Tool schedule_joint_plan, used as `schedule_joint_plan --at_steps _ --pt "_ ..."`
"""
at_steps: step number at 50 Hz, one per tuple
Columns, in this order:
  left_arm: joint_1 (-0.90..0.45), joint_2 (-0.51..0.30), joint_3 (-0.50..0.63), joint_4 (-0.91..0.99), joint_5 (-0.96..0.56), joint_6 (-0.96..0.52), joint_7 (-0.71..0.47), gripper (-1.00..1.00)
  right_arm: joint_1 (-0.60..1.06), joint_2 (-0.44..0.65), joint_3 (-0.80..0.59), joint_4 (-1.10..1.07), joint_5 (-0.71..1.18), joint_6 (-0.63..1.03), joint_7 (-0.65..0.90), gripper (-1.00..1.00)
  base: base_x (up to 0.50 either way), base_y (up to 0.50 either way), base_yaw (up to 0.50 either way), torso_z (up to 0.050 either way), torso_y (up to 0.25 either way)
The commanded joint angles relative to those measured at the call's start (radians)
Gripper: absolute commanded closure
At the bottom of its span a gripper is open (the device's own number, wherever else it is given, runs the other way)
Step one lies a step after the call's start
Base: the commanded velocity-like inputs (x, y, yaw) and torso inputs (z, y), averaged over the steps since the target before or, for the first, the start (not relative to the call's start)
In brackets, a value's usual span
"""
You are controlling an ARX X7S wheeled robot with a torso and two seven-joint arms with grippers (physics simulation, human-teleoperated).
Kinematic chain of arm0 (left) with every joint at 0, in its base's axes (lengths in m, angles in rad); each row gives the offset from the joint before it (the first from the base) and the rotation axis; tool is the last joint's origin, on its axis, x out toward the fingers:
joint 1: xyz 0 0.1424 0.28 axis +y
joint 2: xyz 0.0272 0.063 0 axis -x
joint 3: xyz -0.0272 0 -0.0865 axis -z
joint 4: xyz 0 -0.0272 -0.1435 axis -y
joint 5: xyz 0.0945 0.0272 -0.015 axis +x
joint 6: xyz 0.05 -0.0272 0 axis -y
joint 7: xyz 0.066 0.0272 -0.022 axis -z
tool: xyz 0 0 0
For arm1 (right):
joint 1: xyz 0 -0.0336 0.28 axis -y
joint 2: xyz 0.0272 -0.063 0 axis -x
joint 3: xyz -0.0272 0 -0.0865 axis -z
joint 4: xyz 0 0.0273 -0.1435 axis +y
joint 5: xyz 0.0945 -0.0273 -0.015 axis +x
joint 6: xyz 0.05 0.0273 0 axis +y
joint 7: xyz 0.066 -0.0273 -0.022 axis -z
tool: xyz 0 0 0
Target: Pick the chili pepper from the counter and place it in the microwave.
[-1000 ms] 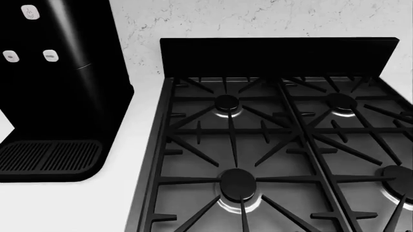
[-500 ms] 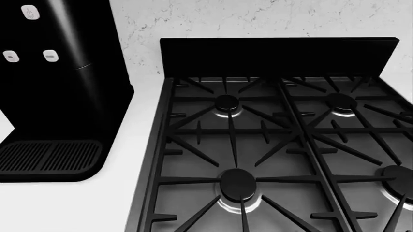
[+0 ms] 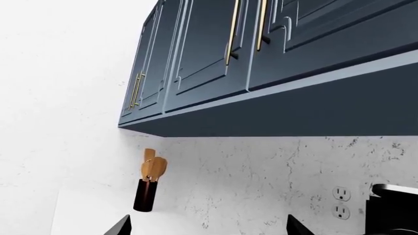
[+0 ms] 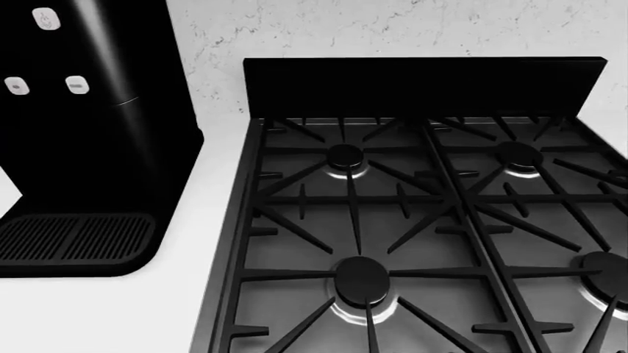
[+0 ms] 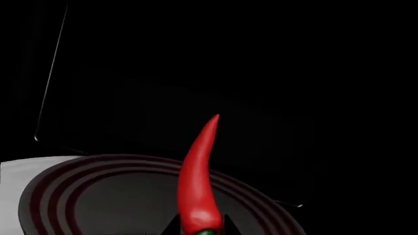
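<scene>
— Where's the chili pepper (image 5: pixel 199 188)?
— Pinched stem-end in my right pincer (image 5: pixel 199 230), low center of frame, above the ringed dark turntable (image 5: pixel 98 196) inside the microwave. Left pincer: can't tell.
— Next?
— Probably lower it, then release.

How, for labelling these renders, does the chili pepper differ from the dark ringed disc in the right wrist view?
The chili pepper is glossy red, the ringed disc dark. The pepper is slender and pointed, the disc broad and round. The pepper is pinched at its stem end by the right gripper; the disc lies flat. Both sit against blackness.
</scene>
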State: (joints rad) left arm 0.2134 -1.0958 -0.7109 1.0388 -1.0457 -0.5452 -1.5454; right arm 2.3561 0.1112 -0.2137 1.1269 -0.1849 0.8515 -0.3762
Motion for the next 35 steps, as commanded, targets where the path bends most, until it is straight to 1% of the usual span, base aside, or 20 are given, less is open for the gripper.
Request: schedule_joint_plan --at_steps 1,15,16,25,35 --pt "0.001 -0.002 -0.008 -0.004 -0.004 0.000 0.003 -1.00 -0.010 -0.004 -0.127 0.181 0.102 0.106 -0.074 1.00 0.00 0.00 0.00 0.000 0.000" --pt "-0.046 -0.014 0.016 -0.019 -0.018 -0.015 0.005 -1.00 -0.008 -0.005 -0.157 0.181 0.150 0.128 -0.114 1.00 0.00 0.00 0.00 0.000 0.000" --pt "-0.049 -0.014 0.017 -0.021 -0.019 -0.017 0.006 -1.00 -0.010 -0.006 -0.161 0.181 0.150 0.126 -0.122 -1.00 0.00 0.00 0.00 0.000 0.000" --pt "-0.084 -0.020 0.041 -0.030 -0.023 -0.026 0.008 -1.00 -0.012 -0.004 -0.170 0.181 0.161 0.115 -0.140 -1.00 0.00 0.00 0.00 0.000 0.000" --pt "-0.116 -0.021 0.057 -0.037 -0.030 -0.042 0.010 -1.00 -0.005 0.012 -0.156 0.181 0.167 0.077 -0.091 -1.00 0.00 0.00 0.00 0.000 0.000"
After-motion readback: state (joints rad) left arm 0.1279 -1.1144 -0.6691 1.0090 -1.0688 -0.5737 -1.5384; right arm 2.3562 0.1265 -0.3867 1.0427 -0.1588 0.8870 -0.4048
